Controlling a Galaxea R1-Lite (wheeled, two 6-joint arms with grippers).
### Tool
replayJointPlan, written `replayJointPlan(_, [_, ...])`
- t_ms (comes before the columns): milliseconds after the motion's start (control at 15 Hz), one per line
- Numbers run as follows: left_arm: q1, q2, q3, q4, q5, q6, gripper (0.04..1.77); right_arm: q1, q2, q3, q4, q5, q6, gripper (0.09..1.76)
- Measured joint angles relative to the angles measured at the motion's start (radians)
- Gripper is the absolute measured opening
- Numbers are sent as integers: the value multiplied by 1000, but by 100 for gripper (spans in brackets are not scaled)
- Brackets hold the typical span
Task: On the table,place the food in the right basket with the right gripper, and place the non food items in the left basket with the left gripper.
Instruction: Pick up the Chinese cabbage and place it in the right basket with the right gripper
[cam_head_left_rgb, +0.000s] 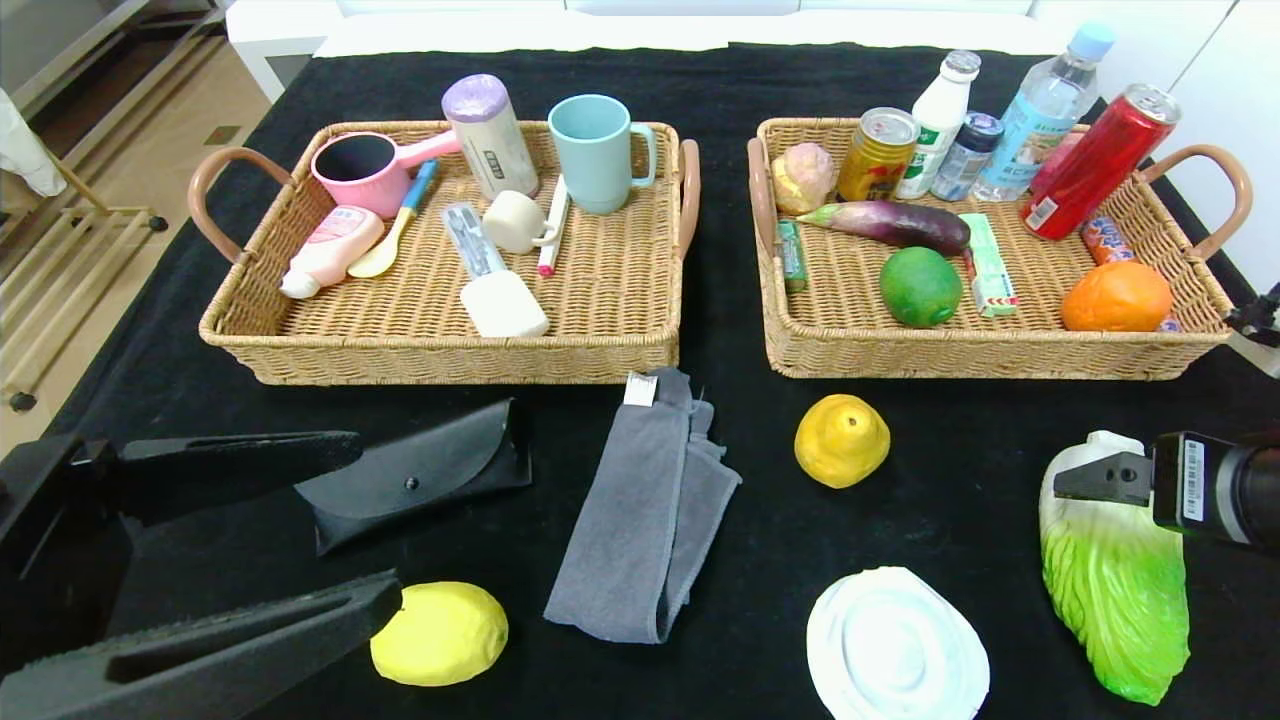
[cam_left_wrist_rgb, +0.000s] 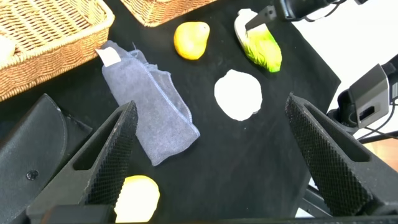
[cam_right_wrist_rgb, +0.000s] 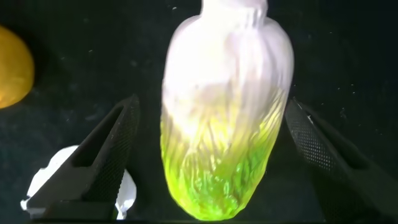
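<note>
1. My left gripper (cam_head_left_rgb: 385, 530) is low at the near left of the table, jaws spread wide, holding nothing. The yellow lemon (cam_head_left_rgb: 440, 632) sits right at the tip of the near finger (cam_head_left_rgb: 250, 630); in the left wrist view it shows just beside that finger, contact unclear.
2. The black glasses case (cam_head_left_rgb: 415, 485) lies just past the tip of the far finger (cam_head_left_rgb: 230, 460), close to it. It is flat on the cloth.
3. The grey cloth (cam_head_left_rgb: 645, 515) is folded long, well beyond both fingertips toward the table middle. Its tagged end nearly reaches the left basket (cam_head_left_rgb: 450, 355).
4. The left basket already holds non-food: pink ladle, cups, lotion bottle, spoon, pen.
5. The yellow pear (cam_head_left_rgb: 842, 440) sits in front of the right basket (cam_head_left_rgb: 990, 355), well apart from both grippers.
6. The white plate (cam_head_left_rgb: 897, 648) lies at the near edge, between the grey cloth and the cabbage (cam_head_left_rgb: 1115, 590).
7. My right gripper (cam_right_wrist_rgb: 208, 149) hangs over the cabbage, jaws wide open. In the right wrist view, 1 finger (cam_right_wrist_rgb: 102, 162) stands on each side of the cabbage, neither touching it. White stem end points away from the fingers' base, green leaf end toward it.
8. The right basket holds food: eggplant, lime, orange, cans, bottles.
</note>
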Motion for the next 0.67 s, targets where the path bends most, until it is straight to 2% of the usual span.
replayJointPlan(667, [-14, -9, 4, 0, 1, 1, 172, -24, 53, 2, -3, -2, 1, 171])
